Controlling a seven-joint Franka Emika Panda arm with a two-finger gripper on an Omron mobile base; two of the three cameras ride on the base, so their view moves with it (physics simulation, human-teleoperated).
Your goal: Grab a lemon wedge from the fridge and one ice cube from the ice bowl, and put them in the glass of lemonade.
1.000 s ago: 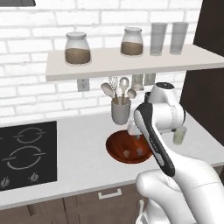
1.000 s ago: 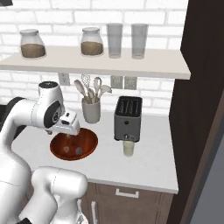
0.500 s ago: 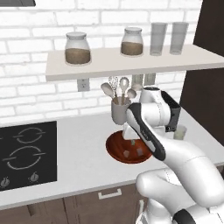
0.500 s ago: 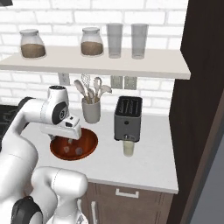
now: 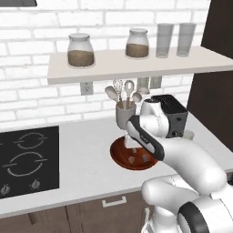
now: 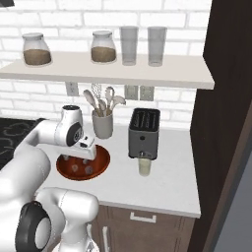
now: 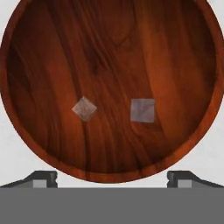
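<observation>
The ice bowl (image 7: 109, 52) is a round reddish-brown wooden dish lying right under my gripper (image 7: 112, 179). Two pale translucent pieces lie in it: one ice cube (image 7: 84, 108) left of centre and another ice cube (image 7: 142, 110) to its right. The gripper is open and holds nothing, its fingertips (image 7: 43, 178) wide apart at the bowl's near rim. From the base, the gripper (image 6: 78, 157) hangs just above the ice bowl (image 6: 102, 166) (image 5: 117, 157). The glass of lemonade (image 6: 144, 166) (image 5: 187, 135) stands in front of the toaster. The lemon wedge and the fridge are out of view.
A black toaster (image 6: 144, 132) stands right of the bowl and a grey utensil cup (image 6: 102, 125) behind it. The shelf (image 6: 108, 69) above carries jars and two tall glasses. A black hob (image 5: 27, 157) lies to the left, and a dark tall panel (image 6: 221, 123) to the right.
My arm has bent and brought the hand down and in over the ice bowl. The gripper stays open. The bowl, the cubes and the glass have not moved.
</observation>
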